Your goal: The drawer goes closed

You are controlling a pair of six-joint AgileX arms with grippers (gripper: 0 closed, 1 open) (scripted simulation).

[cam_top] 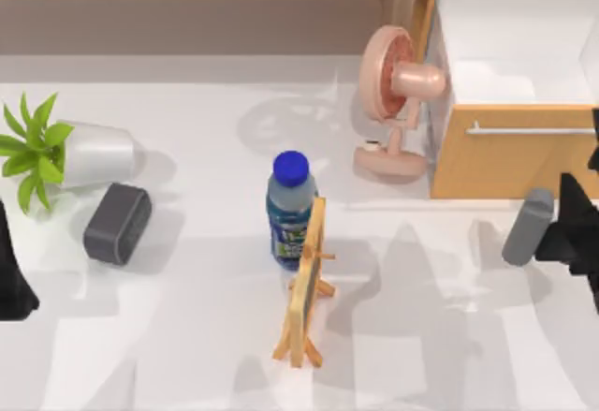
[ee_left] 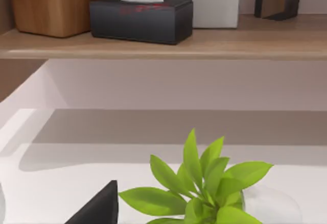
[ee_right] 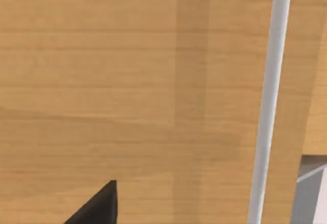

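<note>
Counts on the table and shelf

One drawer (cam_top: 510,154), one fan (cam_top: 398,102), one bottle (cam_top: 288,207), one small easel (cam_top: 307,285), one potted plant (cam_top: 65,152), one dark speaker (cam_top: 117,223); on the shelf (ee_left: 163,45), two tissue boxes (ee_left: 141,19), one wooden box (ee_left: 61,4), one small dark box (ee_left: 277,0).

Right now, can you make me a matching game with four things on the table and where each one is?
Things:
1. fan
2. bottle
3. plant
4. speaker

Places:
A. at the table's left edge, pot tipped on its side
B. just left of the open drawer
C. in the middle, behind the little easel
D. lying in front of the white pot

Pairs: 1-B, 2-C, 3-A, 4-D
</note>
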